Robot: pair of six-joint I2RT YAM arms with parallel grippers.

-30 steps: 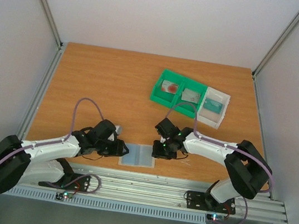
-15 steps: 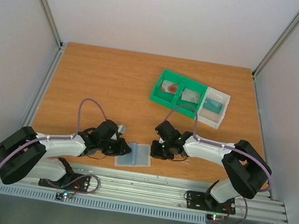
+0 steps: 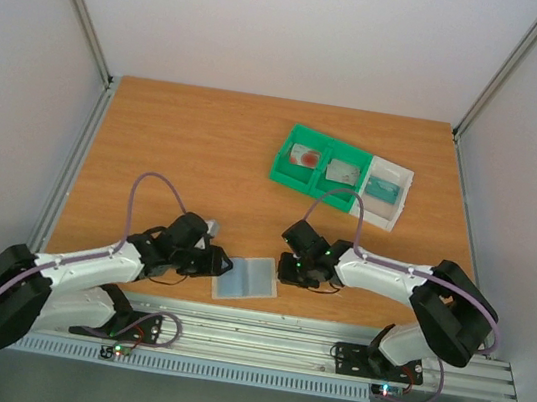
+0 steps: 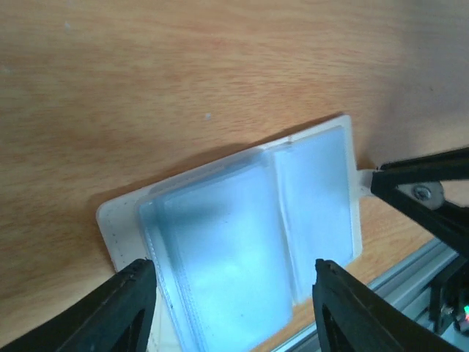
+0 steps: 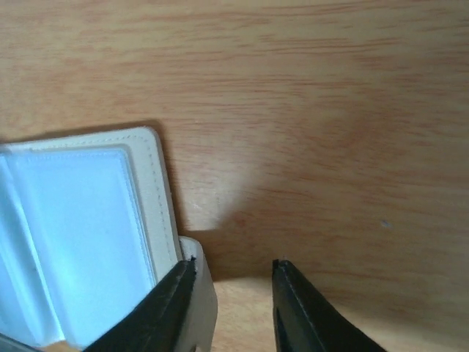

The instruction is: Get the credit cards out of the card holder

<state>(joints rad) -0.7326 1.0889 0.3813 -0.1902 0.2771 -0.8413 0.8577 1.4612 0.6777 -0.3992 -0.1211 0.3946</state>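
Table (image 3: 185, 148): wood-grain top, orange-brown, smooth, low sheen.
Card holder (image 4: 242, 242): clear bluish plastic pockets, glossy, with glare; off-white matt border with a stitched seam.
Green bin (image 3: 297, 180): moulded plastic, smooth, slight shine.
White tray (image 3: 378, 215): thin plastic, smooth, dull.
Left gripper (image 4: 231, 271): black plastic fingers, matt.
Right gripper (image 5: 234, 265): black plastic fingers, matt.
Left arm (image 3: 88, 260) and right arm (image 3: 379, 270): hard white and black shells, smooth, satin.
Cables (image 3: 138, 197): purple rubbery sheath.
Rail (image 3: 258, 341): ribbed bare metal, silver.
Walls (image 3: 274, 30): plain white, matt.
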